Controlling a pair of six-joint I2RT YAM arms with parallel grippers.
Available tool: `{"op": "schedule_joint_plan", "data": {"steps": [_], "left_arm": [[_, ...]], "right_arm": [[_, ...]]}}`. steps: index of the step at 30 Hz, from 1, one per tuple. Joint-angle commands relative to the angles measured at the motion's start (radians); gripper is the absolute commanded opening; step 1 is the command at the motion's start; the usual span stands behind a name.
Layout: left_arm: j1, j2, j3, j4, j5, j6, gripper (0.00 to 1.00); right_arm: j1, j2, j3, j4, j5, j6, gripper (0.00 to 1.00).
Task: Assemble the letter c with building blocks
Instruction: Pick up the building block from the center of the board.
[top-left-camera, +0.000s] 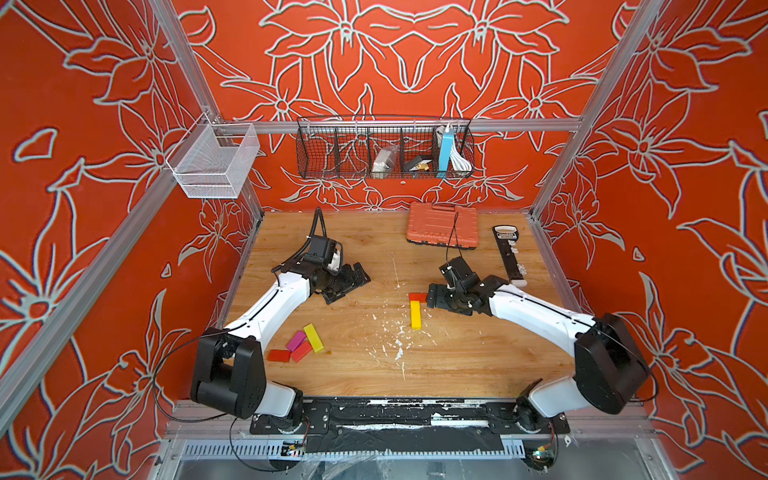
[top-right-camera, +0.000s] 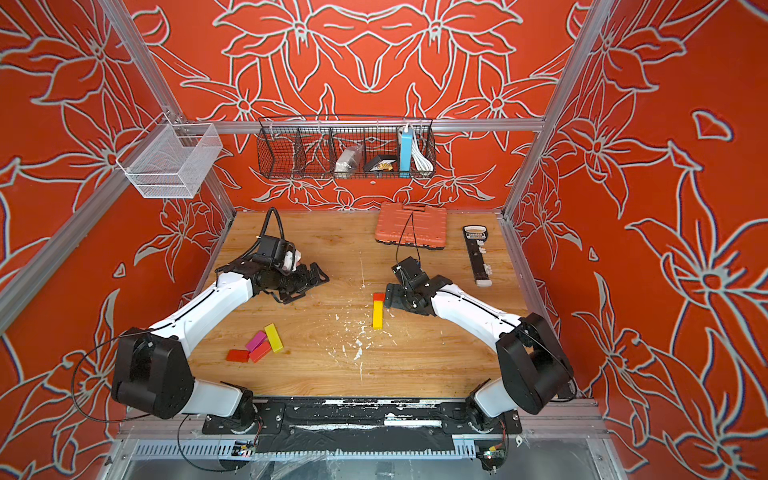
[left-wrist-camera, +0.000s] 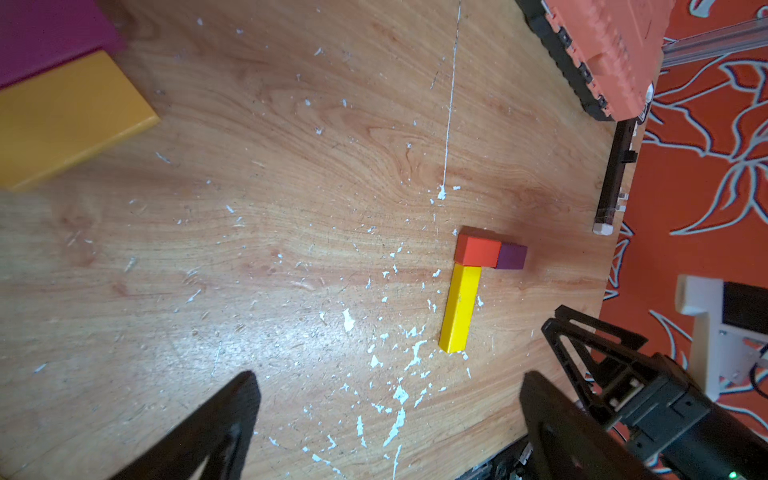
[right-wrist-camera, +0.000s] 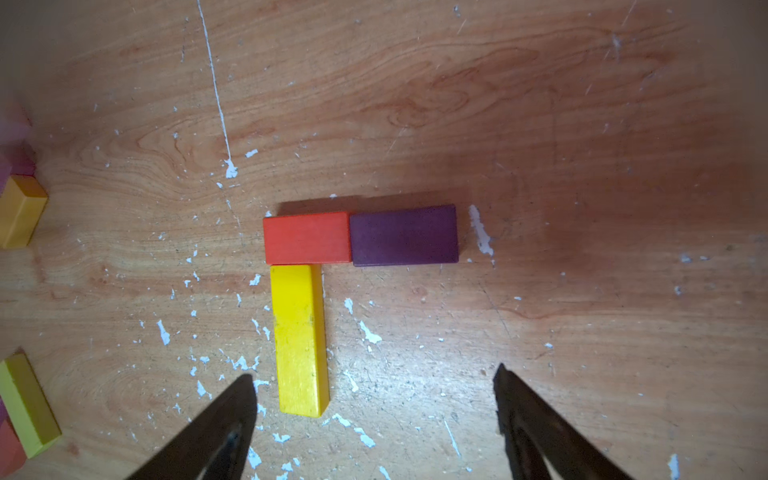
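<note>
Right black parallel gripper (right-wrist-camera: 374, 374): jaws spread wide, holds nothing, poised over the scuffed wooden tabletop (right-wrist-camera: 582, 124). Ahead of its fingertips (right-wrist-camera: 245, 390), clear of both: flat purple rectangular block (right-wrist-camera: 404, 235), laid end to end against a flat red-orange rectangular block (right-wrist-camera: 306, 237), touching. Long yellow bar (right-wrist-camera: 299, 338) butted at a right angle against the red-orange block's long side; free end just beside one fingertip, not touching.

Left black parallel gripper (top-left-camera: 350, 286): jaws likewise wide, empty, well apart from that corner shape.

Loose cluster near the left arm, seen in both top views: second yellow bar (top-left-camera: 313, 337), magenta block (top-left-camera: 296, 340), coral block (top-left-camera: 302, 351), red block (top-left-camera: 279, 355).
</note>
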Motion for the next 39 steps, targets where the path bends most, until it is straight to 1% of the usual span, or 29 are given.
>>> {"op": "schedule_joint_plan", "data": {"steps": [1,5,9,12,15,17,19,23,25,29,34,39], "left_arm": [[0.017,0.025,0.044,-0.04,-0.061,0.003,0.98],[0.051,0.055,0.069,-0.066,-0.152,-0.014,0.98],[0.098,0.073,0.06,-0.082,-0.217,-0.067,0.98],[0.113,0.032,0.012,-0.092,-0.258,-0.131,0.98],[0.112,-0.043,-0.055,-0.096,-0.283,-0.181,0.98],[0.114,-0.07,-0.076,-0.089,-0.295,-0.182,0.98],[0.114,-0.062,-0.057,-0.101,-0.296,-0.165,0.98],[0.115,0.04,0.022,-0.15,-0.322,-0.121,0.98],[0.116,0.101,0.058,-0.167,-0.338,-0.123,0.98],[0.117,0.192,0.107,-0.17,-0.346,-0.153,0.98],[0.116,0.29,0.172,-0.197,-0.386,-0.185,0.98],[0.116,0.367,0.225,-0.219,-0.407,-0.238,0.98]], "right_arm": [[-0.024,-0.058,-0.029,0.025,-0.056,-0.036,0.92],[-0.05,-0.107,-0.046,0.002,-0.076,-0.064,0.92],[-0.07,-0.139,-0.05,-0.021,-0.102,-0.091,0.92],[-0.076,-0.156,-0.05,-0.035,-0.119,-0.104,0.92],[-0.082,-0.168,-0.048,-0.045,-0.125,-0.114,0.92],[-0.084,-0.17,-0.048,-0.047,-0.131,-0.121,0.92],[-0.086,-0.173,-0.047,-0.048,-0.142,-0.121,0.92],[-0.088,-0.182,-0.048,-0.05,-0.147,-0.121,0.92],[-0.088,-0.184,-0.05,-0.05,-0.15,-0.121,0.92],[-0.088,-0.189,-0.053,-0.045,-0.157,-0.111,0.92],[-0.089,-0.2,-0.059,-0.047,-0.147,-0.108,0.92],[-0.088,-0.19,-0.059,-0.038,-0.149,-0.105,0.92]]}}
